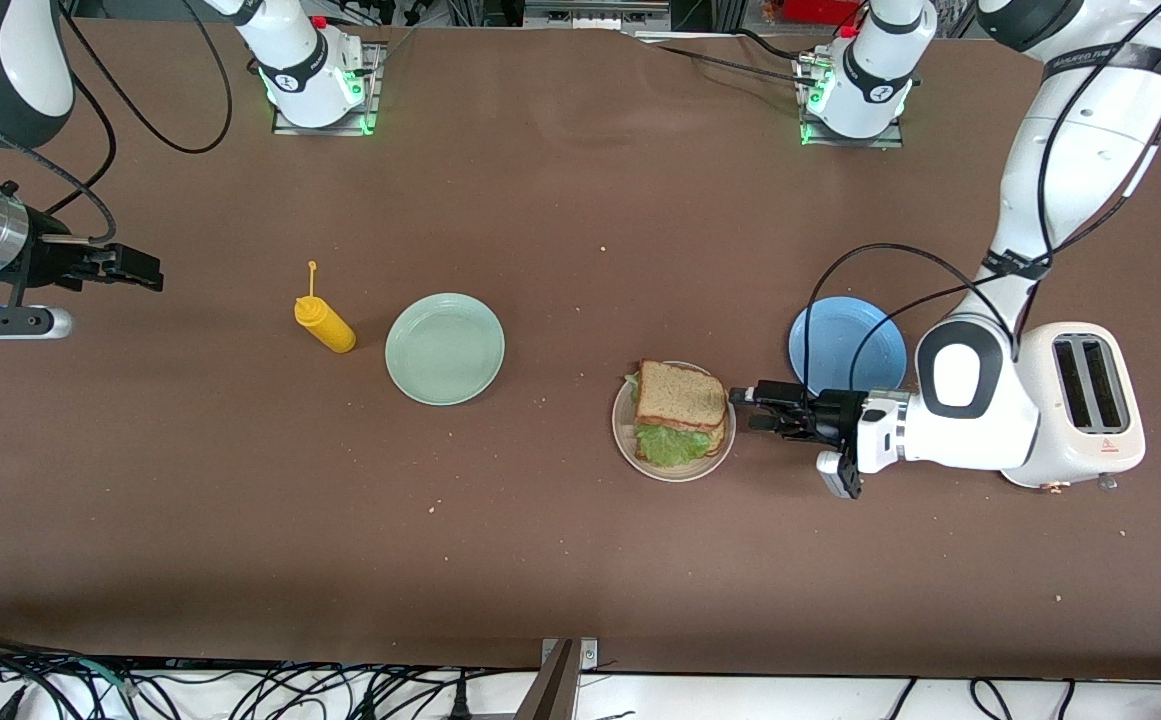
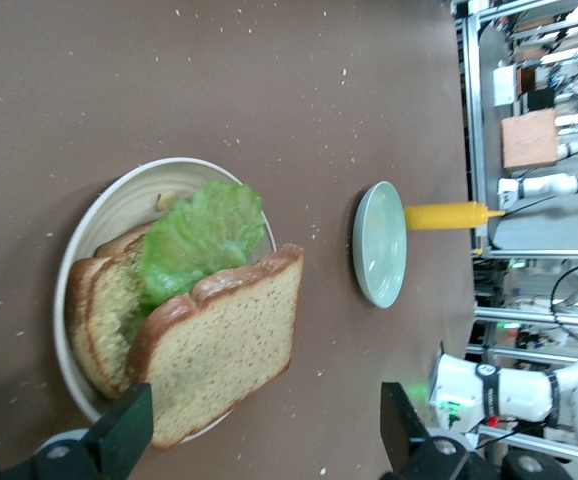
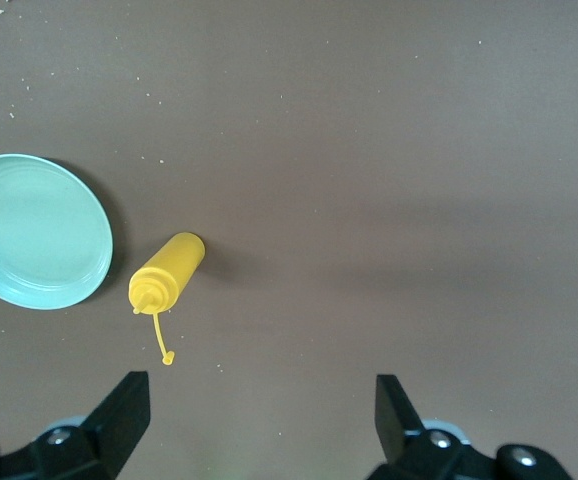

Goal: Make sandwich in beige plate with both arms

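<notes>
The sandwich (image 1: 680, 410) sits stacked on the beige plate (image 1: 624, 432), top slice of wholegrain bread over the lettuce and the lower slice, so the build looks done and I'd say only pulling clear is left. The left gripper (image 1: 755, 408) hangs just beside that plate, toward the blue plate (image 1: 845, 345) and the toaster (image 1: 1090, 395), jaws spread and holding nothing. The right gripper (image 1: 145, 270) waits well apart from the beige plate, past the pale green plate (image 1: 445, 348) and yellow mustard bottle (image 1: 325, 325), jaws wide and empty.

Brown bread (image 1: 680, 394), green lettuce (image 1: 668, 443), beige plate (image 1: 624, 437), yellow bottle (image 1: 325, 324).
</notes>
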### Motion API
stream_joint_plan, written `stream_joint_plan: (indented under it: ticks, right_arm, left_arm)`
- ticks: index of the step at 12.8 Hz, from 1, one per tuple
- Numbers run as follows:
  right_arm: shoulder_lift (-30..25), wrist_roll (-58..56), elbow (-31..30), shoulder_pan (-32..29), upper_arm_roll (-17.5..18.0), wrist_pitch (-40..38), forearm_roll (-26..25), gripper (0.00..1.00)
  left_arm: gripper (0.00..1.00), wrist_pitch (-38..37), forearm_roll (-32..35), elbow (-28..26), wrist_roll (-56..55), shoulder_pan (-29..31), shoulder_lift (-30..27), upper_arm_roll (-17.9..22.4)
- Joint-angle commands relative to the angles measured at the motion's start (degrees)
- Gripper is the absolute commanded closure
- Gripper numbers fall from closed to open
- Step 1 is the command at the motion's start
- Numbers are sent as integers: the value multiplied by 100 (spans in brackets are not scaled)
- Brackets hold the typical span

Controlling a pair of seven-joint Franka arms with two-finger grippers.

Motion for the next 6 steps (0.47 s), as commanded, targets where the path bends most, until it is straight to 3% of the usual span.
stream_joint_plan:
  ticks: [1, 6]
  right_arm:
    - [-48, 18, -52, -19, 29, -4, 90, 0]
    - [-48, 18, -52, -2, 29, 4, 90, 0]
  left_arm:
    - [0, -342, 605, -81, -274, 86, -479, 10]
    - [0, -948, 1922, -72, -2075, 33, -1437, -60]
